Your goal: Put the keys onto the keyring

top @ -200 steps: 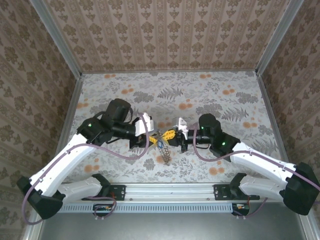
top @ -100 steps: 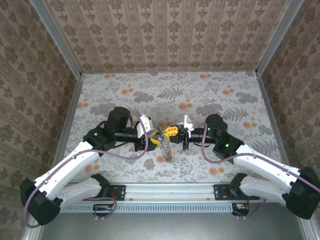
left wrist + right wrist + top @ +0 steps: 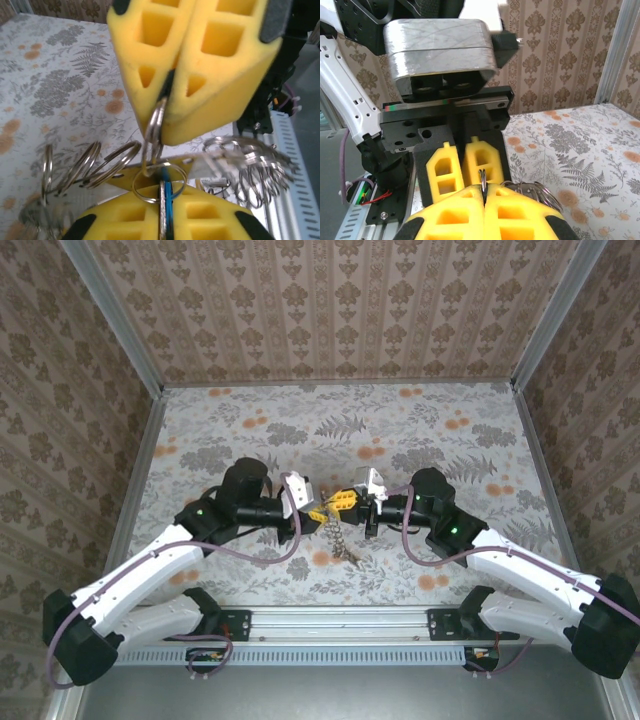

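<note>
**Two-tool transfer above the surface point(image 3: 430, 430), about midway between its near and far edges and between its left and right edges.** The right tool point(image 3: 166, 117) is pressed together on the rim of the keyring point(image 3: 156, 125), which stands nearly upright below its tips. The left tool point(image 3: 162, 205) faces it from just beside and is clamped on what looks like a blue key point(image 3: 167, 192), with a small loop lying around the blade. The chain point(image 3: 343, 538) hangs from the bundle toward the near edge; whether its end touches the surface cannot be told.

Hazards, as judged:
- The ring is pinched by a thin rim only, so a sideways push from the key may twist it out of the grip.
- The weight of the chain may swing the ring off line.
- The tips stand so near each other that a further advance may bring them into collision.
- If the key misses the split, it stays off the ring.
</note>
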You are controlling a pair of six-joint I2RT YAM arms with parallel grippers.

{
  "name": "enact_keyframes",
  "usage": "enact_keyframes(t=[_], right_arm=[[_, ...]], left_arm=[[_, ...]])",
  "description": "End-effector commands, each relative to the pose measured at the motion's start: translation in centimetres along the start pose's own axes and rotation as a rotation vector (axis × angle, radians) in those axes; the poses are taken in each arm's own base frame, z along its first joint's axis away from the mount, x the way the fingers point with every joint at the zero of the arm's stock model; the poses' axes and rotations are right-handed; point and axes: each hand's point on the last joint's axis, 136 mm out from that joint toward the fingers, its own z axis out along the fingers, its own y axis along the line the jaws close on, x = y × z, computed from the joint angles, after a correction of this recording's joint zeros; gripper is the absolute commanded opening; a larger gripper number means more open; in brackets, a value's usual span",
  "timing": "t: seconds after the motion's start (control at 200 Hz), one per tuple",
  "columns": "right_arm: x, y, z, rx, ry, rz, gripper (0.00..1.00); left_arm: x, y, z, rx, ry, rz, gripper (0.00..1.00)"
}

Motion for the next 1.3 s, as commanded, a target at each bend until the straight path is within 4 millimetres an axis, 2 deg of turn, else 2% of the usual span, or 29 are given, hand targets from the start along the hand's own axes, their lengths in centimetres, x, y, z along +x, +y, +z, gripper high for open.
enact_keyframes(t=[0.0, 0.14, 0.335, 0.545, 0.73, 0.865, 1.07, 1.25, 1.295], right_arm=[[-1.6, 0.0, -0.6, 0.016, -0.027, -0.057, 0.00], [-0.7, 0.2, -0.8, 0.012, 0.022, -0.077, 0.00], [0.4, 0.4, -0.7, 0.001, 0.105, -0.109, 0.00], [0.3, 0.7, -0.2, -0.015, 0.138, -0.101, 0.00], [1.6, 0.2, 0.0, 0.010, 0.195, -0.078, 0.00], [2.2, -0.2, 0.3, 0.028, 0.231, -0.045, 0.00], [1.4, 0.1, 1.3, 0.024, 0.193, -0.008, 0.00], [2.0, 0.0, 1.4, 0.039, 0.195, 0.005, 0.00], [2.2, 0.0, 1.2, 0.043, 0.187, 0.007, 0.07]], left_arm=[[-0.2, -0.1, -1.1, -0.030, 0.023, 0.067, 0.08], [0.0, -0.2, -2.0, -0.029, 0.061, 0.085, 0.00], [-0.6, -0.3, -2.7, -0.012, 0.109, 0.117, 0.00], [-1.0, -0.9, -2.3, 0.072, 0.201, 0.157, 0.00], [-1.7, -0.9, -2.5, 0.076, 0.255, 0.250, 0.00], [-1.1, -0.8, -2.5, 0.092, 0.352, 0.328, 0.00], [0.1, -0.1, -2.1, 0.116, 0.505, 0.435, 0.00], [0.1, 0.7, -2.5, 0.105, 0.570, 0.512, 0.00], [0.0, 0.9, -2.8, 0.097, 0.580, 0.542, 0.00]])
